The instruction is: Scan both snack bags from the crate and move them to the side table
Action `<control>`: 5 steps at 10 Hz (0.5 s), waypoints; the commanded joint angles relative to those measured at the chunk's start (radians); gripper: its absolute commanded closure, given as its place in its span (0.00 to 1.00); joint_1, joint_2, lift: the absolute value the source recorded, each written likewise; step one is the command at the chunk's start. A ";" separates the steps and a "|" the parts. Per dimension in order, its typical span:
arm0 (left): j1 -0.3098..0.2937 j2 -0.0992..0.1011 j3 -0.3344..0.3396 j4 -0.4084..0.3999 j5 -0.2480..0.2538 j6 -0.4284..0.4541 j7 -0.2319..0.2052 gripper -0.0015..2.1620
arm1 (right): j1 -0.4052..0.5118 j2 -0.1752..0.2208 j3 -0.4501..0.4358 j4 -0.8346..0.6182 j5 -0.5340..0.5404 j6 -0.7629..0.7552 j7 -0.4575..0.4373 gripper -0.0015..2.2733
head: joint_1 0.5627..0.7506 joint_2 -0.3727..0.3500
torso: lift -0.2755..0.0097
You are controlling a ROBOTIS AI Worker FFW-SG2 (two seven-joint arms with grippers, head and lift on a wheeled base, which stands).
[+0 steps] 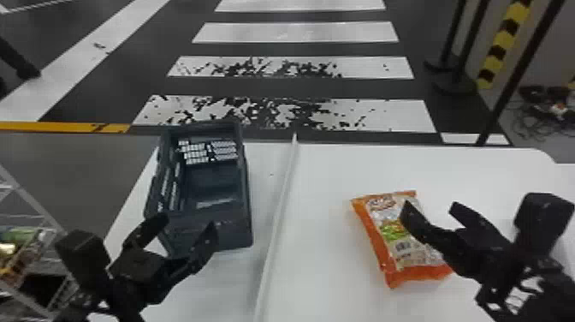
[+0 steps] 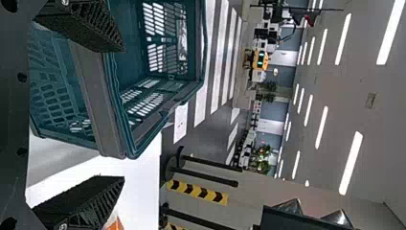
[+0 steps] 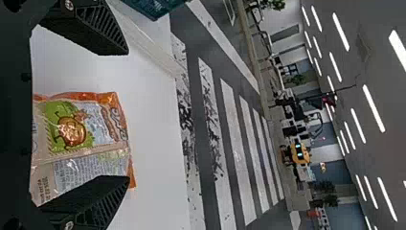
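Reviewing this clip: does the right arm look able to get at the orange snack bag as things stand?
Probably yes. The right gripper is open close by the bag, nothing lies on top of it, and the crate stands well off to the left, beyond the raised divider.

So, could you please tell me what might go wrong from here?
The open right gripper hangs by the snack bag, which lies flat on the white table, so closing might crumple or miss it. The left gripper, open close to the crate, could nudge it. A low carry leftward might catch the raised white strip.
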 commanded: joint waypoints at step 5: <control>0.001 -0.007 0.000 0.008 -0.002 -0.001 0.000 0.02 | -0.068 0.025 0.023 0.189 -0.004 -0.195 -0.050 0.16 | 0.70 0.59 | 0.62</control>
